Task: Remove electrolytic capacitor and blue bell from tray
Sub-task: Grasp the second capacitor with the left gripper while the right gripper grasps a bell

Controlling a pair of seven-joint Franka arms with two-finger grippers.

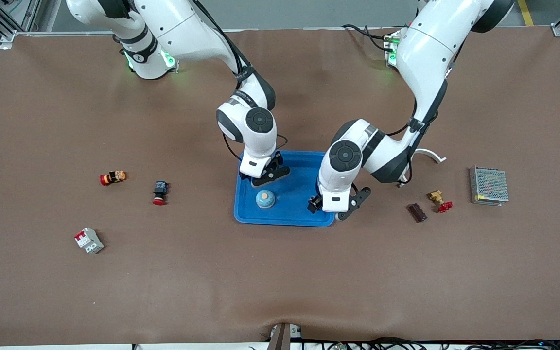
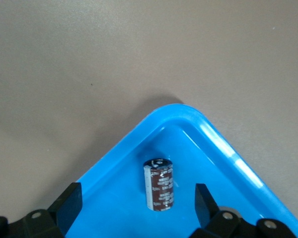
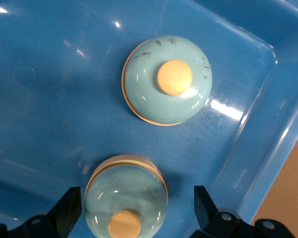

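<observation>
Electrolytic capacitor (image 2: 159, 184), low in the frame: light, rigid, smooth; grip its sides between the released left gripper (image 2: 138, 203). Right gripper (image 3: 137, 208) released over a bell (image 3: 125, 195).

No legible text anywhere — only unreadable pale print on the capacitor (image 2: 160, 184) sleeve
</observation>
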